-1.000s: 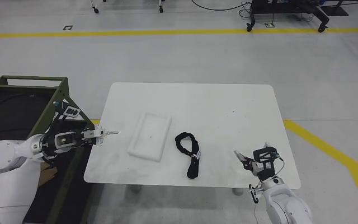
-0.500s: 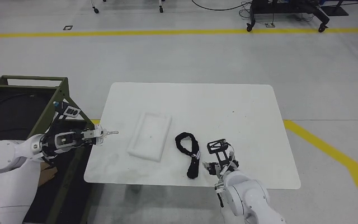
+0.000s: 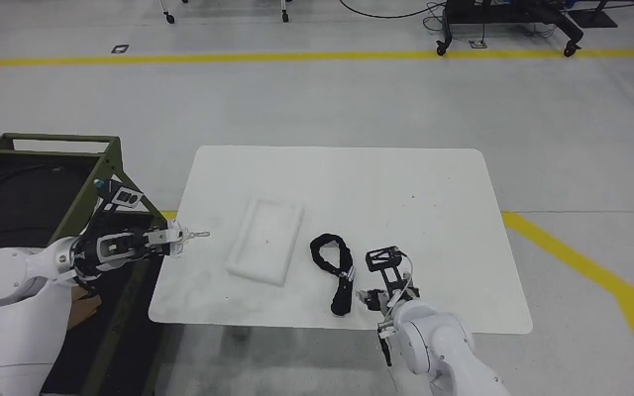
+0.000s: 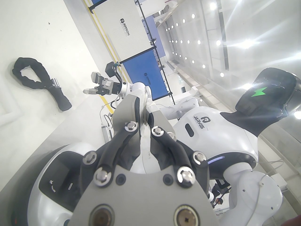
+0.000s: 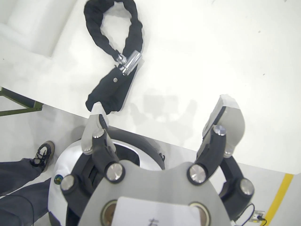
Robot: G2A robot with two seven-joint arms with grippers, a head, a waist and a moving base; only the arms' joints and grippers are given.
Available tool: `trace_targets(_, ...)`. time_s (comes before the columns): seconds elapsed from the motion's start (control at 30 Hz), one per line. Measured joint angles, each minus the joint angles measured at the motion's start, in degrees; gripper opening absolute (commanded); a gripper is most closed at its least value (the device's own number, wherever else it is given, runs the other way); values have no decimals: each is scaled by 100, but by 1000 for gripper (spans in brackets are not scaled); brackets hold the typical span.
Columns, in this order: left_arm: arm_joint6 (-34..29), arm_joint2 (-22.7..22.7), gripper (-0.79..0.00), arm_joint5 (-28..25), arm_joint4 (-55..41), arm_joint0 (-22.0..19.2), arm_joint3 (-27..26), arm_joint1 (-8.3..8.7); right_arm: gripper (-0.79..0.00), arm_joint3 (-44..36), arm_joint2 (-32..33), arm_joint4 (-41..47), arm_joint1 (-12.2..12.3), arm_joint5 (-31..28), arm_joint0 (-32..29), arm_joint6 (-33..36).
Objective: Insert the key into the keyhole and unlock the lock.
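Bare desk [image 3: 426, 208] stretching right of the chain lock [image 3: 342, 295], shallow white tray [image 3: 264, 241] close on its left, narrow gap between them, green cart [image 3: 59, 140] flanking the desk's left edge

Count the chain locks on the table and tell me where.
1. The chain lock lies near the table front edge, between the white tray and the right gripper.

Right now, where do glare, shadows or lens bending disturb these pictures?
Left wrist view: bright ceiling lamps flare into long streaks, and the edge of the white table looks curved. Right wrist view: the black fabric-sleeved chain lock throws a soft grey shadow on the table. Top view: even light, no glare.
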Motion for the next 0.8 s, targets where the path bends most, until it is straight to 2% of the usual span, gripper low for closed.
trace_targets(0.1,0,0,-785,0,0,0,0,0,0,-15,-119,429,-55,27,224,460)
trace_targets(0.23,0,0,-785,0,0,0,0,0,0,-213,-199,431,-82,73,256,390)
trace_targets(0.33,0,0,-785,0,0,0,0,0,0,-434,-191,328,-83,-57,123,-252)
trace_targets(0.37,0,0,-785,0,0,0,0,0,0,-496,-186,165,-75,-105,12,-658)
trace_targets(0.5,0,0,-785,0,0,0,0,0,0,-477,-401,-896,-42,-203,-398,-1917)
trace_targets(0.6,0,0,-785,0,0,0,0,0,0,-371,-574,-1717,-61,266,-561,-2712)
trace_targets(0.67,0,0,-785,0,0,0,0,0,0,-367,-584,-1827,-66,430,-566,-2941)
trace_targets(0.8,0,0,-785,0,0,0,0,0,0,-370,-578,-1764,-66,302,-561,-2745)
